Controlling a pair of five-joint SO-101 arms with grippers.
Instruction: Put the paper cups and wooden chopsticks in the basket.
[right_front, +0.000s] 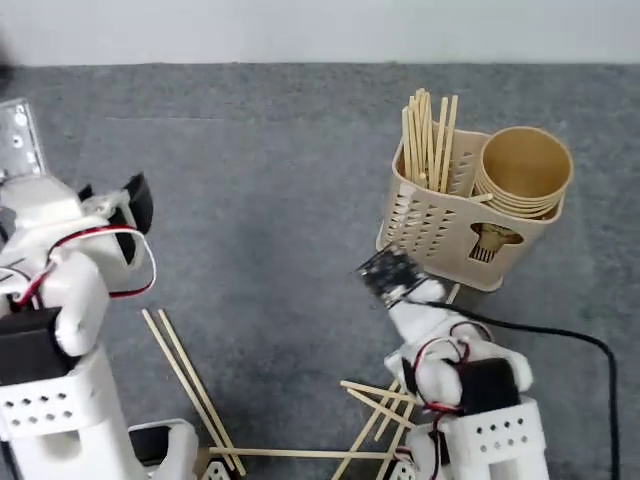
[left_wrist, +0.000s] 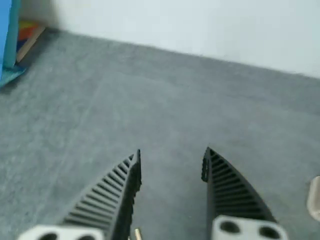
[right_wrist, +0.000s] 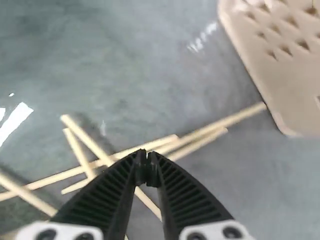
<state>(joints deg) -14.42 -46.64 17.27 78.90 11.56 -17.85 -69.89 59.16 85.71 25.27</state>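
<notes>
Far right of the table: one basket (right_front: 450, 225) stands here. It is pale tan, with little holes in its walls and two parts inside.
Paper cups: the paper cups (right_front: 525, 170) sit in one stack, one inside the other, in the basket part nearest the right edge of the high view. A few rims show, but I cannot count them for sure.
Sticks in the basket: about seven standing chopsticks (right_front: 428, 135) are in the other part. Their tops poke out over the rim.
Sticks on the table: about eight loose chopsticks (right_front: 375, 410) lie flat near the front edge. Two lie side by side toward the left arm, one lies flat along the front, and about four cross each other by the right arm's base. One more pokes out by the basket's foot.
Right gripper: the right gripper (right_wrist: 146, 167) hangs low over the crossed sticks, close to the basket's wall. Its two fingers are pressed together at the tips, and I see nothing between them.
Left gripper: the left gripper (left_wrist: 172, 151) is far from the basket, on the left side. Its fingers are partly open and hold nothing.
Table: the table (right_front: 260, 180) has a grey, mottled top.
Cable: one black cable (right_front: 560, 335) runs from the right arm toward the right, then down to the bottom edge of the high view.
</notes>
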